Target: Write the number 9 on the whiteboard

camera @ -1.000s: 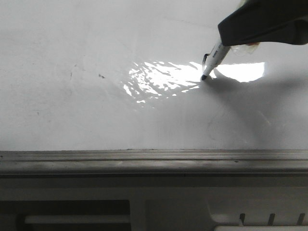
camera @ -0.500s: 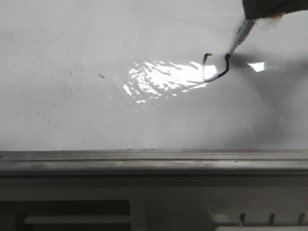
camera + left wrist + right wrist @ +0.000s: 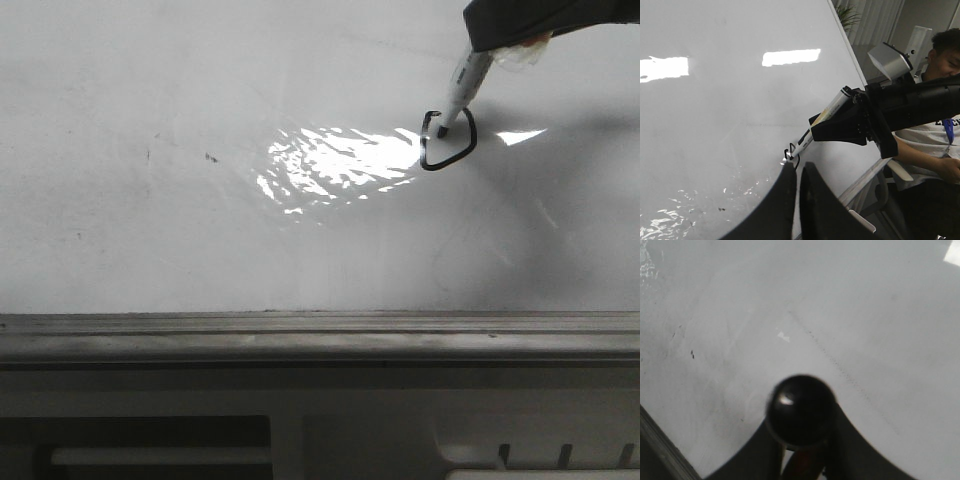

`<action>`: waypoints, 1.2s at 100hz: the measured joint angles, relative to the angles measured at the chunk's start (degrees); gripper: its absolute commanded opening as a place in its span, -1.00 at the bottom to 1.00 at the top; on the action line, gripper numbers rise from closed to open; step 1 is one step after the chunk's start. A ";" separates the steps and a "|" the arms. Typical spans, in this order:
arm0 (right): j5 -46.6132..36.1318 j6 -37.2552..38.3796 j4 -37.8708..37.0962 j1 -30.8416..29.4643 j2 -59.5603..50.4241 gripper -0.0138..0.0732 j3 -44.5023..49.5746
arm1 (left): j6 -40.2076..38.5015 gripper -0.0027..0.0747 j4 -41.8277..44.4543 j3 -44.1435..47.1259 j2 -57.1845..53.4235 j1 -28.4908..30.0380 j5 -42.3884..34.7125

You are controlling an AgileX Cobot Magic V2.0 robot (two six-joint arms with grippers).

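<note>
One loop (image 3: 447,140) closing on board (image 3: 200,230); right jaws gripping marker (image 3: 462,88), left jaws shut, idling. Risking tail skewing if tip is skidding on gloss.

Pretty dim and greyish overall. Big blown-out glare patch mid-whiteboard (image 3: 150,230) in the front view, soft shadow toward the right edge. Left wrist view shows ceiling-light reflections. Right wrist view is blurry, with the marker (image 3: 801,410) cap out of focus.
</note>
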 measured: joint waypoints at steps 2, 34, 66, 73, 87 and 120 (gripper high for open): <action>0.00 0.00 0.00 0.00 0.12 -0.80 0.00 | 0.00 -0.98 0.00 0.00 0.00 0.00 0.00; 0.69 0.10 0.98 -2.48 0.19 -0.80 0.12 | 0.00 -0.98 0.00 0.00 0.00 0.00 1.53; 4.43 0.56 6.13 -2.82 -0.80 -0.80 8.04 | -0.09 -0.98 0.00 0.00 0.00 0.00 1.61; 5.11 0.66 6.60 -2.82 -0.80 -0.80 8.52 | -0.09 -0.98 0.00 0.00 0.00 0.00 1.61; 7.15 0.66 6.68 -2.82 -1.57 -0.80 7.44 | -0.09 -0.98 0.00 0.00 0.00 0.00 1.61; 19.99 -2.96 3.40 1.04 -7.08 -0.80 -2.70 | -0.09 -0.38 3.13 0.00 1.00 0.00 2.07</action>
